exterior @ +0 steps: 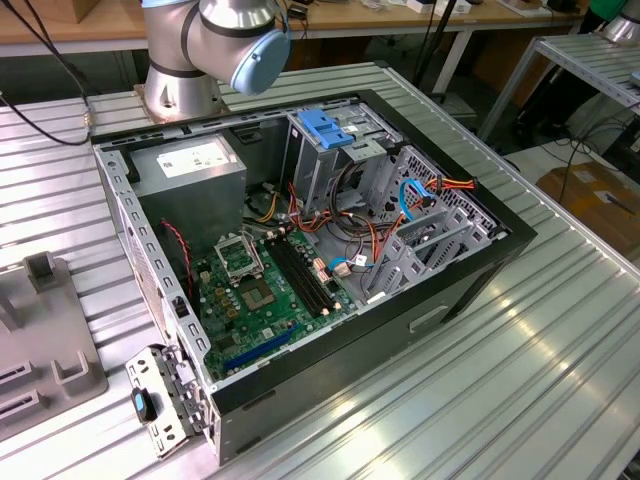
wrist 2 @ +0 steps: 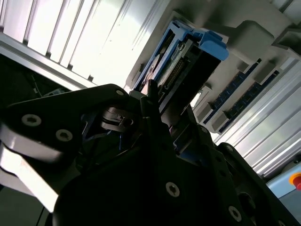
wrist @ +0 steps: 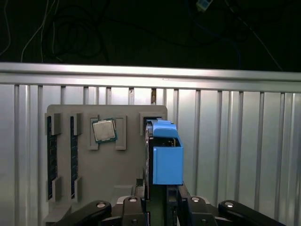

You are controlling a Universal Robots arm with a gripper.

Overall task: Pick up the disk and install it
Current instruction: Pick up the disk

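Ribbed metal tabletop [exterior: 560,380] runs all round. Nearest in the first wrist view, the claw [wrist: 163,205] is closed narrowly on the disk [wrist: 167,157], held edge-on between its fingers, blue frame showing. Beyond it lies a grey tray [wrist: 117,179] carrying a chip [wrist: 104,130]. An open computer case [exterior: 470,285] sits to the exterior view's right of the tray, the arm's base [exterior: 180,90] farther back.

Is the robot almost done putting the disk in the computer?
Not yet. Done: the tool has reached the disk, which is held in its blue frame above the grey tray. In hand: the disk is gripped. Left: the disk is not yet in the open computer case, so the installing is all still to do.
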